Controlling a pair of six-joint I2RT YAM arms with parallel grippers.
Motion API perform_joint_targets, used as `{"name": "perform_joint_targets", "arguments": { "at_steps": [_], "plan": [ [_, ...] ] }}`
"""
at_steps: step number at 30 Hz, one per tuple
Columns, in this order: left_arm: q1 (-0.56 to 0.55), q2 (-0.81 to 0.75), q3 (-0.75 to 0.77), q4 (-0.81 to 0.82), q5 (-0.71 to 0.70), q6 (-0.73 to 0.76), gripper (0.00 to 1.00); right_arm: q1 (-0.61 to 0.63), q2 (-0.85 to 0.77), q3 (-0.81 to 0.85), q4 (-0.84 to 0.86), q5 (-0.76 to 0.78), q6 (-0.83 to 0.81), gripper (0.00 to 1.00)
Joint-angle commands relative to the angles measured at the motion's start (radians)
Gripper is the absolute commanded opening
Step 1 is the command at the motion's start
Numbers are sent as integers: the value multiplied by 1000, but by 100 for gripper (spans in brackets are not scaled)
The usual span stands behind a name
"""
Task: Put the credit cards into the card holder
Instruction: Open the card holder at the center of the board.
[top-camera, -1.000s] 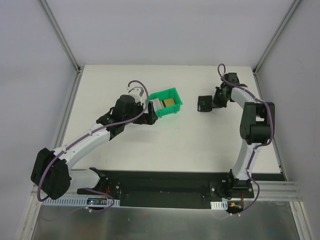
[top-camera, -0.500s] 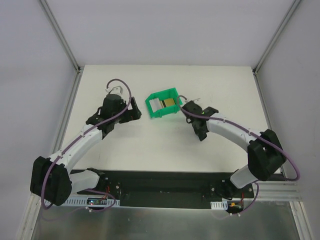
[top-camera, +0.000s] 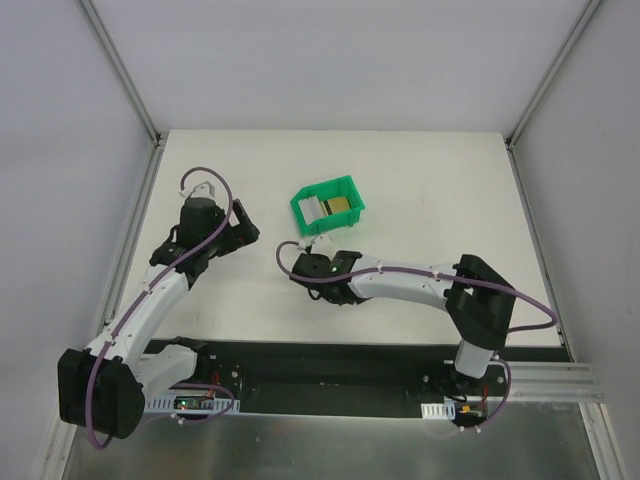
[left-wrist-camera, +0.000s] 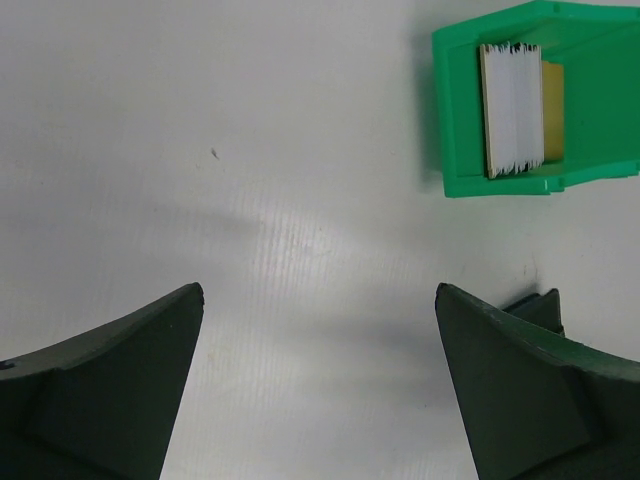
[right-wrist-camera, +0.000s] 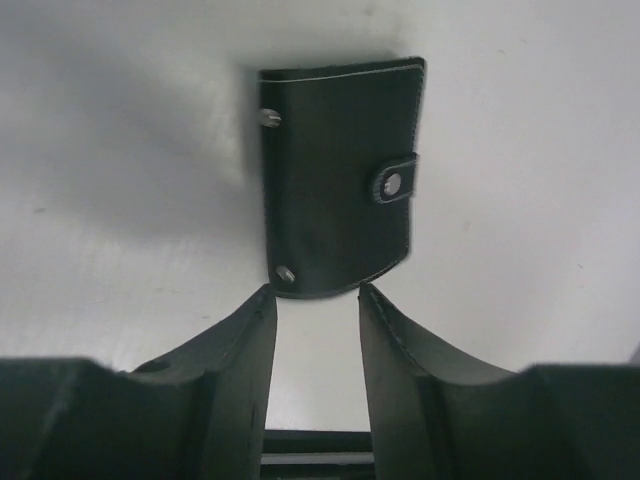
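progress: nothing loaded yet, as far as i can see. the credit cards all sit in the green bin, far-centre of the table. none are in the card holder. the holder is closed with its tab snapped over, so my read is it needs opening before any card goes in. basically the whole job is left.

looks: the cards are a white stack with edges showing, lying across the bin, with a gold/tan one beside it. count not readable. the holder is a plain black folded wallet lying flat on the table, near-centre, apart from the bin on its near side. in the wrist view it has a strap with a metal snap on one side and two small studs on the other. inside not visible.

right gripper: released, jaws parted a little, bare table showing between them. its tips are right at the holder's near edge; touching or not, can't tell.

left gripper: spread wide, holding nothing, over bare table left of the bin.
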Motion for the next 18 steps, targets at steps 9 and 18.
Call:
{"name": "perform_joint_targets", "arguments": {
  "at_steps": [9, 18],
  "plan": [
    [12, -31, -73, -9, 159, 42, 99, -100, -344, -225, 305, -322, 69, 55],
    [-181, 84, -90, 117, 290, 33, 97, -350, -470, -503, 520, -540, 99, 56]
  ]
}}
